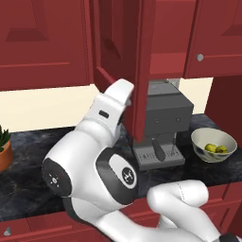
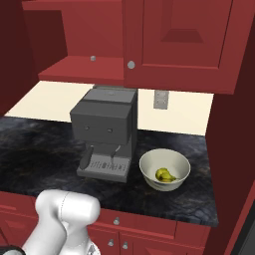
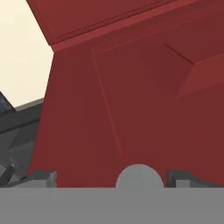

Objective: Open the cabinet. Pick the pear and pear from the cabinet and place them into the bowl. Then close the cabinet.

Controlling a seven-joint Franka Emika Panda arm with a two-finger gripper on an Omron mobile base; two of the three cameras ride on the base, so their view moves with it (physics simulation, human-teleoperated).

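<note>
While your arm reaches up in front of the open left door (image 1: 142, 71) of the cabinet (image 2: 149, 45), the hand is in plain view of the left base camera. From the hand camera, the gripper (image 3: 111, 177) shows only as two grey fingertips (image 3: 41, 178) cut off low in the frame, standing wide apart and released, gripping nothing. Between them sits the round silver knob (image 3: 139, 176), half cut off, against the door's raised red panel; whether a finger touches it you cannot tell.

From the right base camera, the left door swings out toward you and appears edge-on, while the right door (image 2: 182, 40) sits shut with its own knob (image 2: 131, 64). The cabinet's inside shows in both base views.

Both pears (image 2: 165, 175) lie together in the bowl (image 2: 183, 163), touching and hard to separate. The bowl stands on the dark counter (image 2: 40, 149) just beside the grey coffee machine (image 2: 107, 124).
</note>
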